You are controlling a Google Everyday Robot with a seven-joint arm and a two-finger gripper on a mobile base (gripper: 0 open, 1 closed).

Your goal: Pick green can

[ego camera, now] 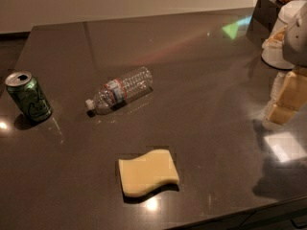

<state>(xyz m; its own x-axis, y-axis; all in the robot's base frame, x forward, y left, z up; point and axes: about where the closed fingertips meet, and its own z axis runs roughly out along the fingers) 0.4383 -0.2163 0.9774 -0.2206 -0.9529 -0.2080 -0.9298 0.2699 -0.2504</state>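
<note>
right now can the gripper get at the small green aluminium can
Probably yes, though it is a long reach: the gripper hangs at the right edge of the dark table, the green aluminium can stands upright far left. The lying clear plastic bottle and yellow sponge sit apart from it.
</note>
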